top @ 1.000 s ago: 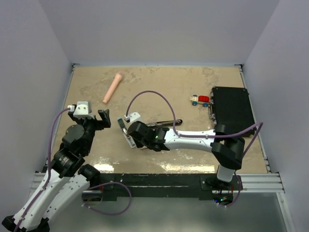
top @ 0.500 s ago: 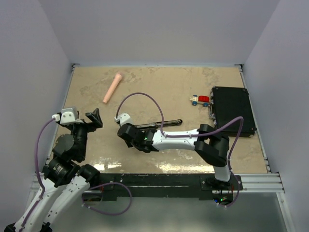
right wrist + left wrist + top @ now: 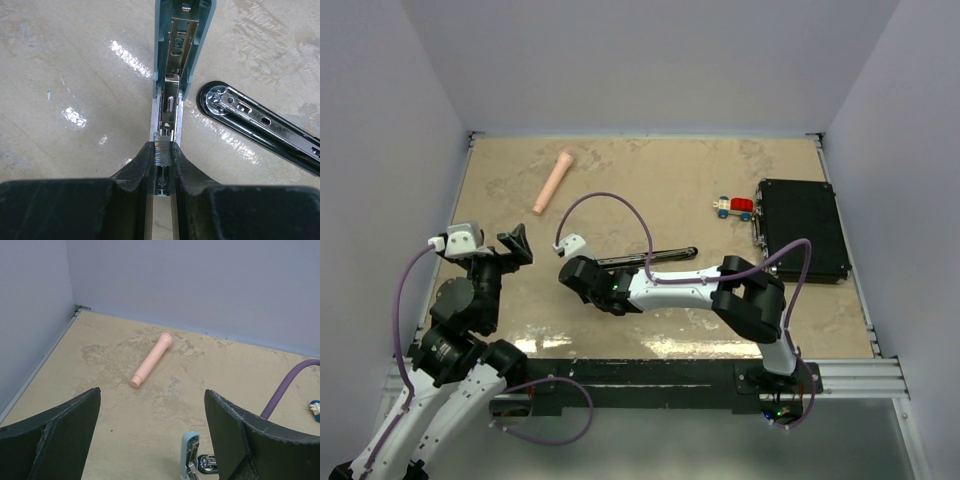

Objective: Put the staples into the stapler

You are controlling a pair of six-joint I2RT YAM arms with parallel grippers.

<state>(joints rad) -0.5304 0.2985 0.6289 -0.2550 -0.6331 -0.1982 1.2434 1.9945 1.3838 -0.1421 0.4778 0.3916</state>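
One short silvery strip of staples (image 3: 161, 144) is pinched between the closed right gripper (image 3: 161, 151) fingertips, directly over the metal channel (image 3: 170, 105) of the opened light-blue plastic stapler (image 3: 184, 45) ahead. It should be aligned with that channel, lowered flat and released only once seated. The left gripper (image 3: 151, 432) is spread open, empty.

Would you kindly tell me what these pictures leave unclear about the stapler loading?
Top view: the right gripper covers the blue stapler.
Right wrist view: the fingers hide most of the staple strip, so its seating is unclear.
Left wrist view: the bottom edge crops the blue stapler.

Black stapler (image 3: 260, 117) beside right gripper (image 3: 161, 148)
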